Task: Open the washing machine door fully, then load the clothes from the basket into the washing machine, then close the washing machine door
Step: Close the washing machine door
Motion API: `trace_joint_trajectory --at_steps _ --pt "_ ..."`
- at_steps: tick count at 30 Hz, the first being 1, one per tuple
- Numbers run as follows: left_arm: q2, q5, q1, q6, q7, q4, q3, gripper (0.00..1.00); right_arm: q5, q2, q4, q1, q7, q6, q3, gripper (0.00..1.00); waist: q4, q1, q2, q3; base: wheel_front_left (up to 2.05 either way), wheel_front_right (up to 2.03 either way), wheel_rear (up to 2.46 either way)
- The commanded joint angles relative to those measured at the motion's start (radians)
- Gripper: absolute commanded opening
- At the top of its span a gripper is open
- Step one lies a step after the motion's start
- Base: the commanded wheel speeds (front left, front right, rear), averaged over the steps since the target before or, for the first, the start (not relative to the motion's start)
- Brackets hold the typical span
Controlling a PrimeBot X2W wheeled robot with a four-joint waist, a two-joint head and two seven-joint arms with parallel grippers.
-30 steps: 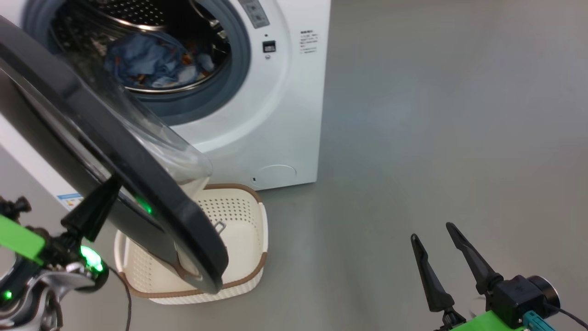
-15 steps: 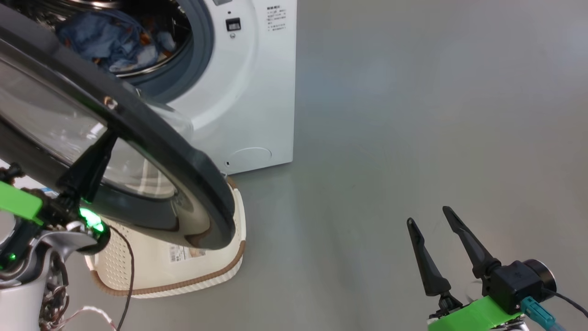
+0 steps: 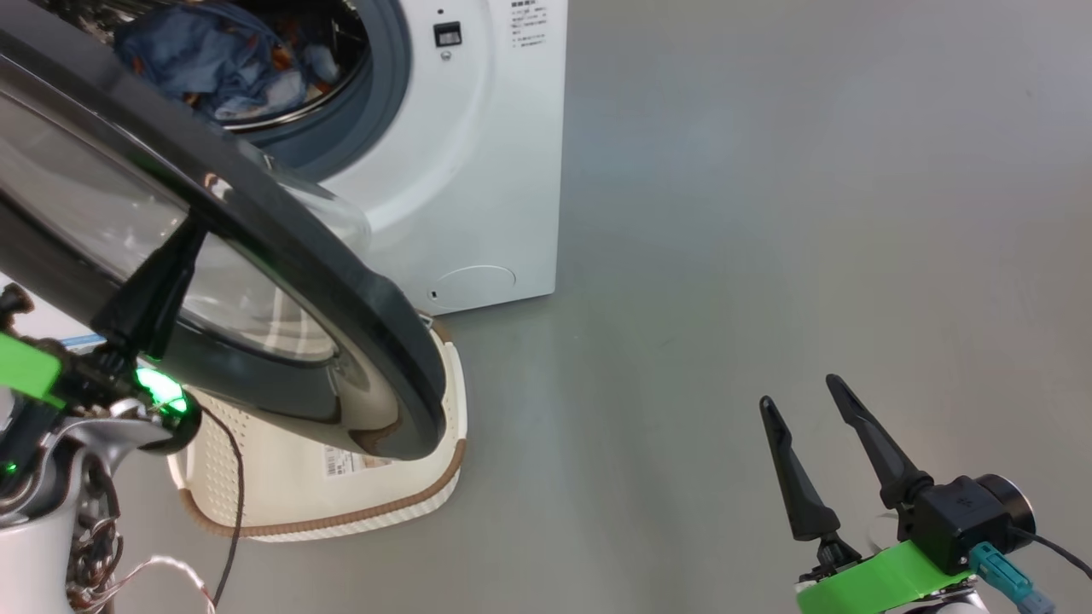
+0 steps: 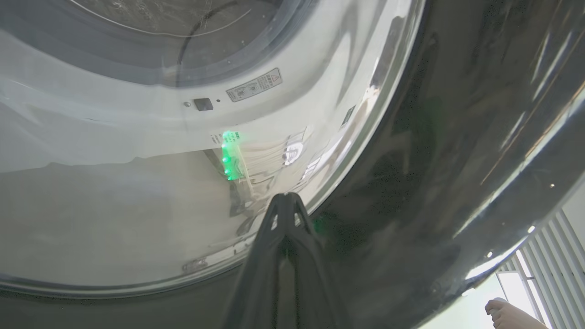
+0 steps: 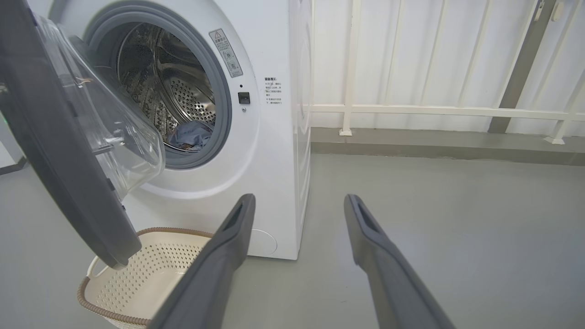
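Glossy black washing machine door (image 3: 341, 281), left gripper (image 3: 192, 247) jaws pressed together against it, right gripper (image 3: 798, 390) jaws wide, perforated cream basket (image 3: 375, 512).

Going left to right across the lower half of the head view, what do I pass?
left gripper → basket → right gripper. The washing machine door overlaps the first two, so it is left out.

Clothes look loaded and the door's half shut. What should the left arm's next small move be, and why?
Probably push the door in toward the machine with the shut left gripper, whose tip sits against its outer face: the clothes lie in the drum, the basket is empty, the door is ajar.
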Motion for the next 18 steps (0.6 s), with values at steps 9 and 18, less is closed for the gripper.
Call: trace_joint_trajectory --at_steps 9,18 --pt "0.002 0.038 0.125 -0.011 -0.001 -0.161 0.118 0.0 -0.006 0.001 -0.016 -0.019 -0.012 0.003 0.005 1.0 0.04 0.0 -0.0001 -0.031 0.0 0.0 0.0" --pt "-0.072 0.114 0.321 -0.011 -0.056 -0.345 0.218 1.0 -0.004 0.005 -0.009 -0.001 -0.013 0.003 0.005 1.0 0.083 0.0 -0.0001 -0.066 0.0 0.0 0.0"
